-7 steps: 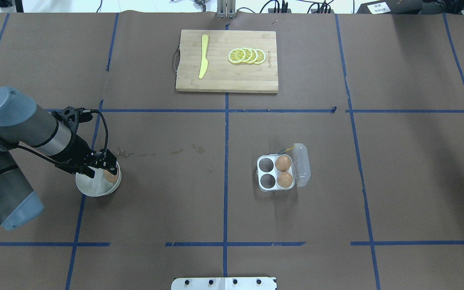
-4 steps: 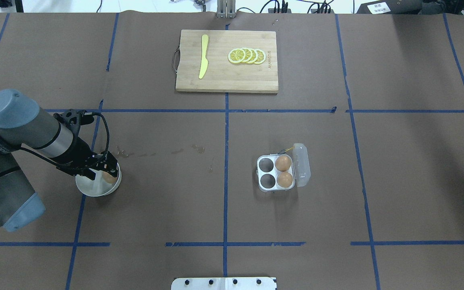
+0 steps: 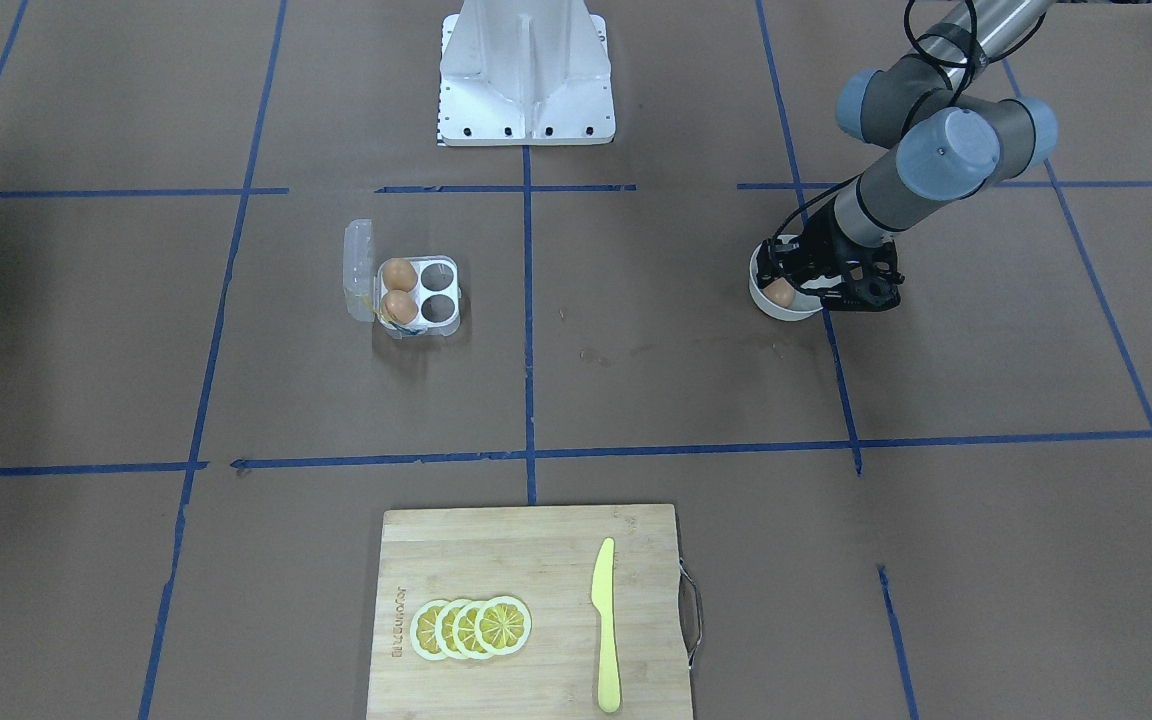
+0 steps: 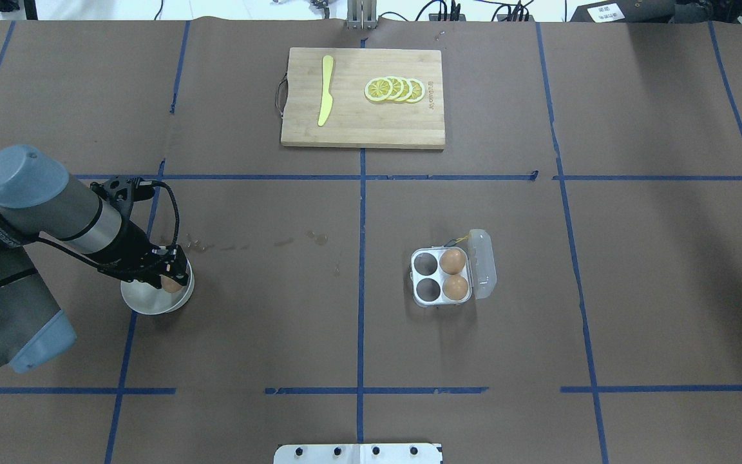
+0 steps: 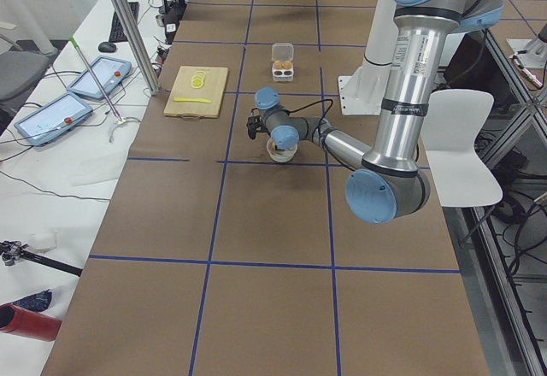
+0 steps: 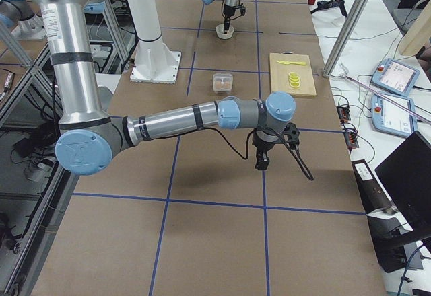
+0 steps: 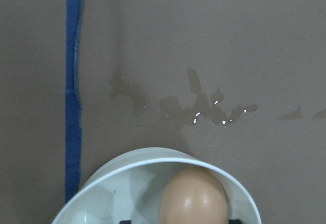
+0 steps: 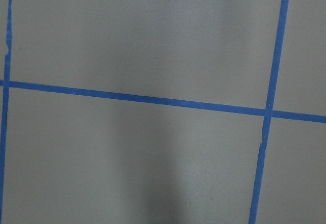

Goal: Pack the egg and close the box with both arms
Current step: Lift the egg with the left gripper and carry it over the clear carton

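A tan-brown egg (image 4: 170,283) lies inside a round white bowl (image 4: 145,304) at the table's left. My left gripper (image 4: 166,276) reaches down into the bowl with its fingers on either side of this egg and is closing on it. In the left wrist view the egg (image 7: 193,196) fills the bottom centre, just inside the bowl's rim (image 7: 153,155). The clear box (image 4: 442,278) stands open right of centre, lid (image 4: 482,264) folded out. Two eggs (image 4: 453,261) fill its right cells and its left cells are empty. My right gripper (image 6: 261,163) shows only in the exterior right view, so I cannot tell its state.
A wooden cutting board (image 4: 362,96) with a yellow knife (image 4: 326,90) and lemon slices (image 4: 395,89) lies at the far middle. Wet stains (image 7: 204,109) mark the brown paper beside the bowl. The white stand (image 3: 526,70) is at the near edge.
My left gripper has closed a little around the egg within the bowl. The bowl and the box have not moved.
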`<state>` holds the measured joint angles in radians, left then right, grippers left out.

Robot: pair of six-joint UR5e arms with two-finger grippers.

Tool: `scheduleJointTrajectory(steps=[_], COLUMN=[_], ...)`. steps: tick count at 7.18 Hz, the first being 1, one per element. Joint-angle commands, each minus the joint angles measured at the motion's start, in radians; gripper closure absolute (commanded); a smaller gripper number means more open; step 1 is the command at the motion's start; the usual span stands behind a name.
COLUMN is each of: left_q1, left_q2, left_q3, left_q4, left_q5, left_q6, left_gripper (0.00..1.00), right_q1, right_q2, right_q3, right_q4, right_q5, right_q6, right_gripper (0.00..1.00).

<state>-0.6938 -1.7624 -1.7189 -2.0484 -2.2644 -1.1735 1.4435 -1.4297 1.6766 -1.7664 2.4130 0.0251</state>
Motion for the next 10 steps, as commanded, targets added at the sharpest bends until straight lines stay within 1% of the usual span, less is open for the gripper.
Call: scheduleJointTrajectory(steps=[1, 2, 3, 4, 5, 6, 7, 8, 9, 10], left_q1=[-0.007, -0.022, -0.071, -0.082, -0.078, -0.075, -0.07, -0.017, 0.069, 0.109], left_q2=[0.004, 0.02, 0.071, 0.066, 0.035, -0.06, -0.175, -0.28, -0.339, -0.426], left_q3=[-0.024, -0.072, -0.124, -0.149, -0.145, -0.113, -0.066, -0.026, -0.006, 0.046], left_q4=[0.001, 0.008, 0.01, 0.01, 0.011, 0.03, 0.094, 0.121, 0.12, 0.119], left_q5=[0.0, 0.0, 0.0, 0.0, 0.0, 0.0, 0.002, 0.044, 0.116, 0.15], left_q6=[0.002, 0.002, 0.002, -0.003, -0.008, -0.011, -0.011, -0.032, -0.047, -0.054], left_gripper=[1.0, 1.0, 1.0, 1.0, 1.0, 1.0, 1.0, 1.0, 1.0, 1.0], right_q1=[-0.002, -0.005, -0.006, -0.014, -0.015, -0.015, -0.017, -0.021, -0.031, -0.047], right_q2=[0.0, 0.0, 0.0, 0.0, 0.0, -0.003, -0.003, -0.003, -0.003, -0.003], right_q3=[0.0, 0.0, 0.002, 0.002, 0.003, 0.0, 0.0, 0.0, 0.003, 0.006], right_q4=[-0.001, 0.001, 0.001, 0.001, 0.01, 0.042, 0.042, 0.044, 0.044, 0.045], right_q5=[0.0, 0.0, 0.0, 0.0, 0.0, 0.001, 0.001, 0.008, 0.02, 0.02], right_q6=[-0.001, -0.002, -0.002, -0.004, -0.001, 0.001, 0.001, -0.001, -0.002, -0.001], right_gripper=[0.0, 0.0, 0.0, 0.0, 0.0, 0.0, 0.0, 0.0, 0.0, 0.0])
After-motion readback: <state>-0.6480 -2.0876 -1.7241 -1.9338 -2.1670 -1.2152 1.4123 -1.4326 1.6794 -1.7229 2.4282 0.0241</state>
